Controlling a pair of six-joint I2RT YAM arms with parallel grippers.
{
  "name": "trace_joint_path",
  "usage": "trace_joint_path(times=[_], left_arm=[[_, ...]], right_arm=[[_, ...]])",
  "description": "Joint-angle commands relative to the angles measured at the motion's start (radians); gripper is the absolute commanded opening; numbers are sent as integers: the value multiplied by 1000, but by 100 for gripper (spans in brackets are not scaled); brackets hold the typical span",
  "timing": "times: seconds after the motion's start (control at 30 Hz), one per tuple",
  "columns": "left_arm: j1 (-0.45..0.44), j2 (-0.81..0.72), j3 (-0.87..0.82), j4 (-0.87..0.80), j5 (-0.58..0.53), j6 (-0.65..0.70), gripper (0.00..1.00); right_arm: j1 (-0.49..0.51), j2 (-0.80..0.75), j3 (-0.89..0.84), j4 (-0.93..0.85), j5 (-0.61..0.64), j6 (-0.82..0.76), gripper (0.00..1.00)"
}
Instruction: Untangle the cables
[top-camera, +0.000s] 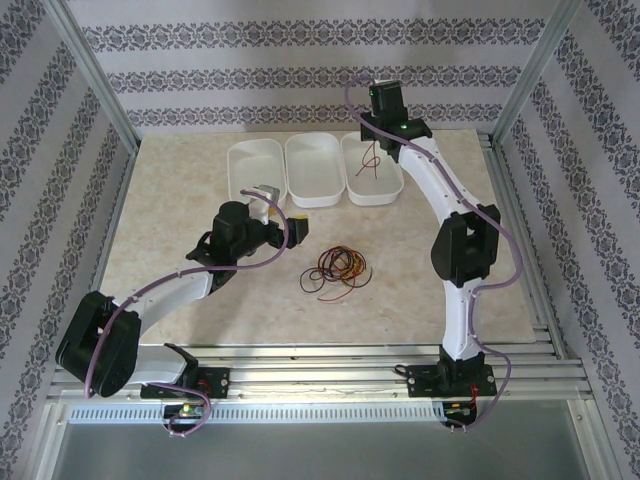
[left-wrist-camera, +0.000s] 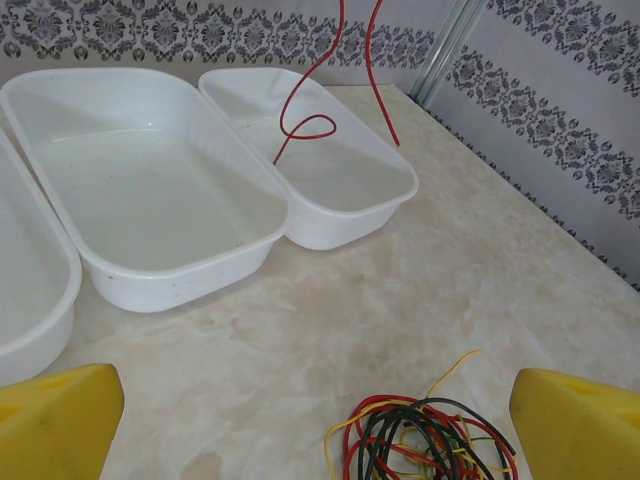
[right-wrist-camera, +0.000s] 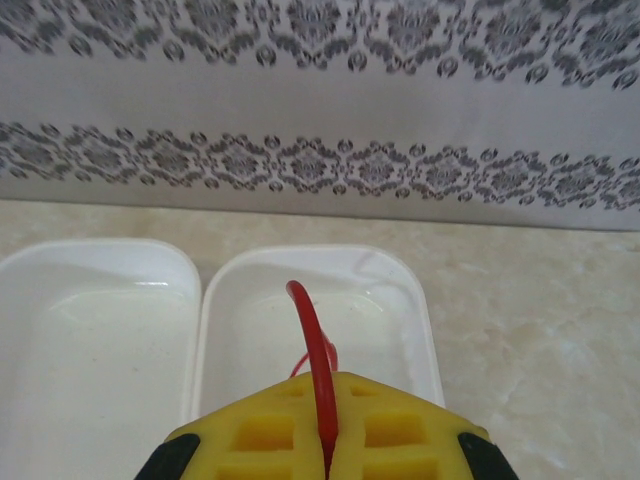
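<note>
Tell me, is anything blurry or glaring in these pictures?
Top external view: even light, glare along the near rail. Left wrist view: cable tangle sharp, left pincer fingers soft. Right wrist view: red cable and right pincer blurred close up.

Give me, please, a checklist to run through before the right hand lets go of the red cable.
1. Right hand shut on the red cable: ok.
2. Red cable hanging over the right tray: ok.
3. Cable's lower end touching the tray floor: cannot tell.
4. Red cable apart from the tangle on the table: ok.
5. Left hand open, with the tangle between its fingers' line: ok.
</note>
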Motion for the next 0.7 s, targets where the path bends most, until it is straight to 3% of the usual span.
trace_joint_path(times=[0.0, 0.67], left_arm=[[7, 8, -12, -15, -13, -12, 99], [9, 57, 3, -12, -20, -23, 99]], right_arm=[[-14, 66, 66, -53, 21, -12, 0], [-60, 338, 198, -213, -151, 65, 7]])
